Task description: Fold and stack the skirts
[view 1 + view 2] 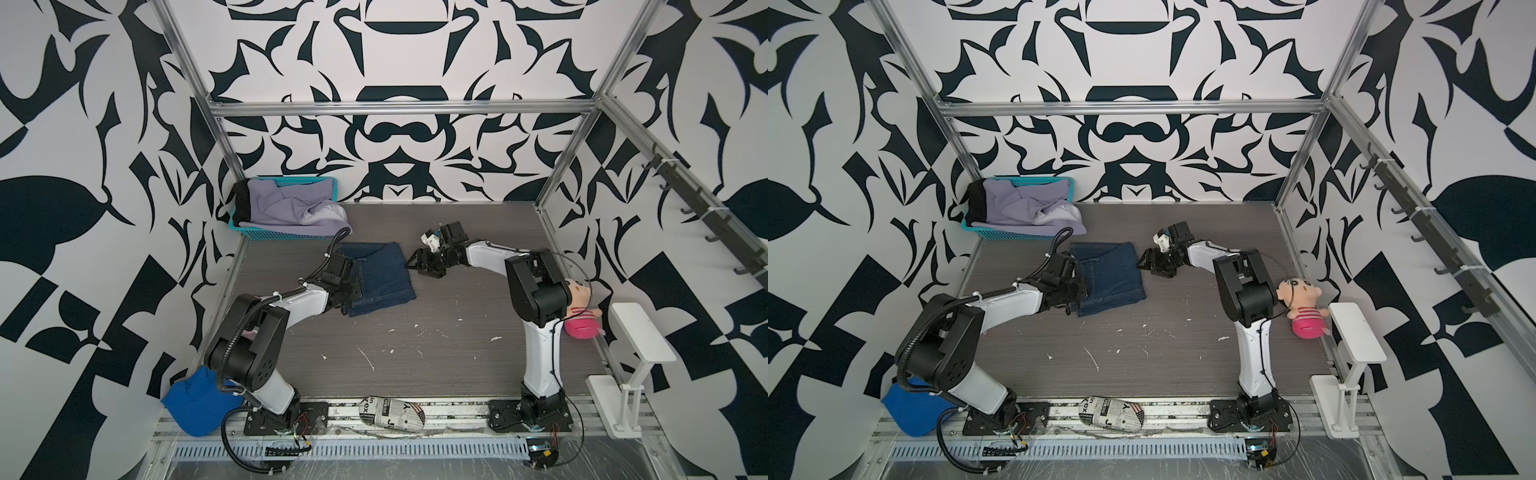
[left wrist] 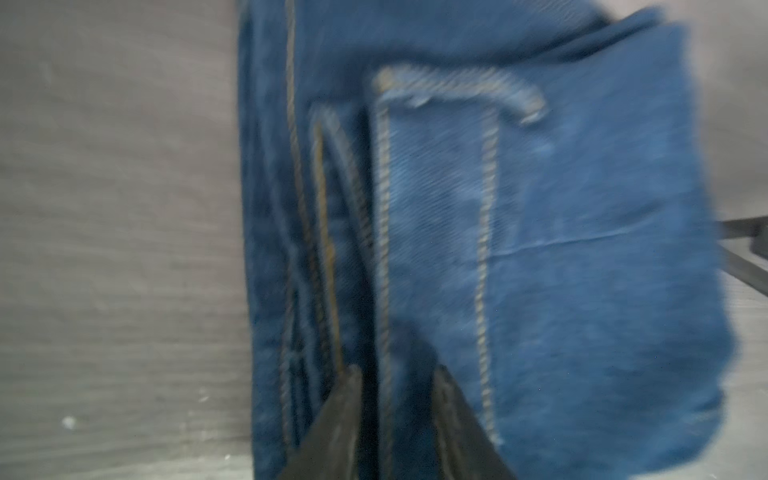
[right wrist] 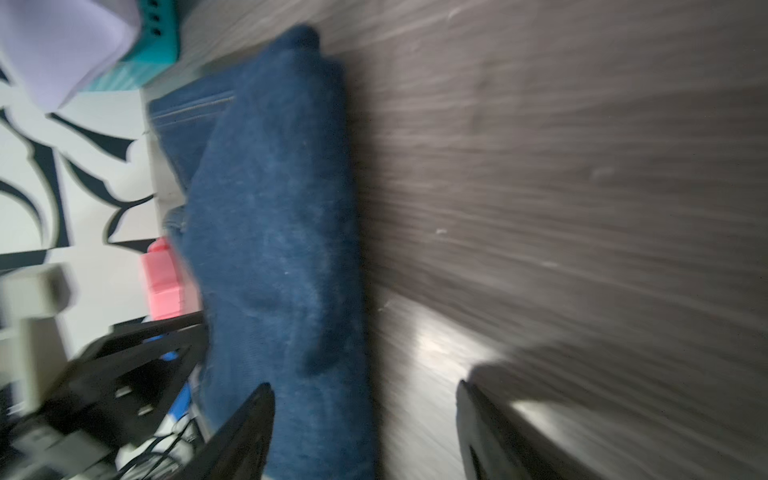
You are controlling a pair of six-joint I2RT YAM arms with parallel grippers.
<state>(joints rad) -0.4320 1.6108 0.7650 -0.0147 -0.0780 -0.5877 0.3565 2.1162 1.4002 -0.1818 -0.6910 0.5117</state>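
My L gripper sits low over the denim skirt. Its fingers are only narrowly parted, w/ a light seam running btw them. The shot is too blurred to tell if cloth touches the pads. My R gripper is spread wide and holds nothing, just beside the skirt's right edge. One finger is over denim, the other over bare table.

The denim skirt lies folded flat toward the back left of the table. Just behind it is the teal basket, w/ the lavender skirt heaped inside and spilling over the near rim. The black skirt is bunched at the basket's left end.

Other stuff is well apart:
- plush doll at the right edge, near a white stand
- newspaper-print bundle on the front rail btw my two bases
- bright blue mesh cloth by my left base

In both top views my left wrist covers the skirt's left edge, so the L fingers are hidden there. Both wrist cams show them, the left one also the stitching close up. In a top view my right elbow blocks part of the doll's face. The right wrist cam shows the skirt's folded edge as a thick roll. Past it is a pink block that I can't make out from the top.
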